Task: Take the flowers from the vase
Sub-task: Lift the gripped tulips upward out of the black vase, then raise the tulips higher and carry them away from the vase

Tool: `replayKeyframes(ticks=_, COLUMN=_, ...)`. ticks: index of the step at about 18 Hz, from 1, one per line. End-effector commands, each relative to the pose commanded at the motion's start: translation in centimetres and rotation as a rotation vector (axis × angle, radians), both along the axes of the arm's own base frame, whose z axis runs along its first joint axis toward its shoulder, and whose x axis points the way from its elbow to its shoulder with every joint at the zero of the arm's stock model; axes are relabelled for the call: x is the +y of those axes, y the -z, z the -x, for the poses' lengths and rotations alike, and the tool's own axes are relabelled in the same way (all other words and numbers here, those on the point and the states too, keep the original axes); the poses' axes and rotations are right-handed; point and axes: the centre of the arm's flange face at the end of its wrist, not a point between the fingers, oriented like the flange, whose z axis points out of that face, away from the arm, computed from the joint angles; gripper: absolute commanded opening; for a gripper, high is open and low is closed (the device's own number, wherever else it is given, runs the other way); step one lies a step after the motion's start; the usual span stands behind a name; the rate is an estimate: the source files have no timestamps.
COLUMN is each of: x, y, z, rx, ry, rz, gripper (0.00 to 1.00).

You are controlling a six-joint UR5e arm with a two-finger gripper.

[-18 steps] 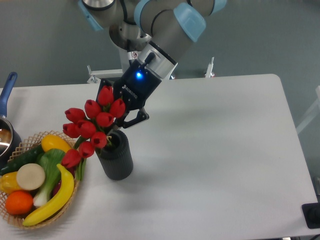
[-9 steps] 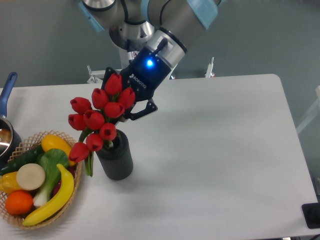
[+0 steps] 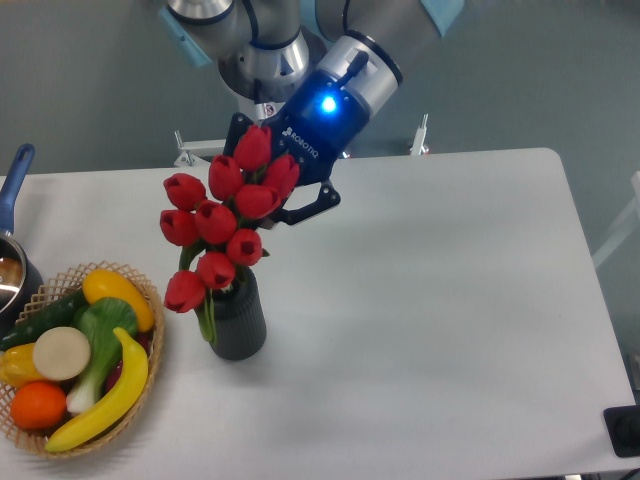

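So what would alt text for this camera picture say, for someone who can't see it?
A robot gripper holds a bunch of red tulips above a dark vase on a white table, the stem ends hanging at its mouth. A basket of fruit and vegetables sits at left.

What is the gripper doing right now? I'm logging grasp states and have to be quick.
Gripper: closed on the flowers, holding the bunch over the vase.
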Motion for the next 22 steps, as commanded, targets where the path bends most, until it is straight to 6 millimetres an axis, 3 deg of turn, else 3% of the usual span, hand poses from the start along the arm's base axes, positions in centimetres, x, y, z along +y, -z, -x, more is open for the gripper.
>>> replayKeyframes(ticks=13, x=-0.2, y=-3.2, z=0.4, rx=-0.045, ry=-0.039, rz=-0.005, gripper=0.39)
replayKeyframes(ticks=18, x=-2.1, y=-3.4, z=3.7, rx=0.041, ry=-0.077, rz=-0.029, gripper=0.39)
replayKeyframes(ticks=22, x=-3.4, y=-2.5, z=6.0, rx=0.128, ry=-0.085, rz=-0.042, gripper=0.39)
